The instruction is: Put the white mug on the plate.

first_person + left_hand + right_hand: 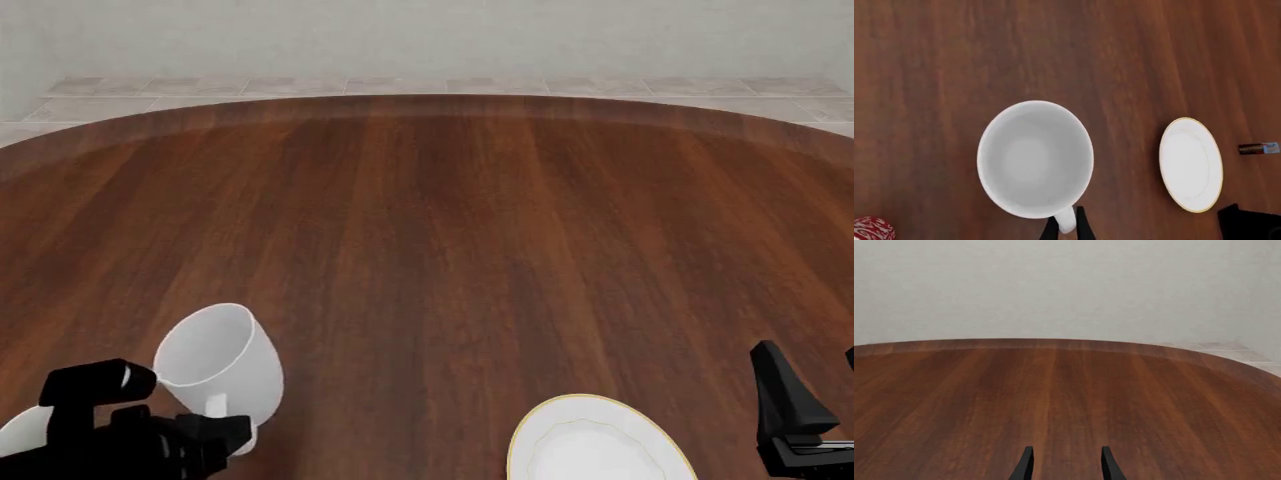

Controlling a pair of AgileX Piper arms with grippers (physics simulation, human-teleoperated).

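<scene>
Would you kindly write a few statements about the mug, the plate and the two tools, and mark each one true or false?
1. The left tool grips the white mug by its handle. True.
2. The white mug stands on the plate. False: in the front view it is held tilted, well to the left of the plate, and the plate is bare.
3. The right tool holds nothing and is open. True: only the wooden table shows between its fingers.
4. The white mug is full of coffee. False: the left wrist view shows a clean white inside.
5. A red-and-white patterned cup shows in the left wrist view. True.
</scene>
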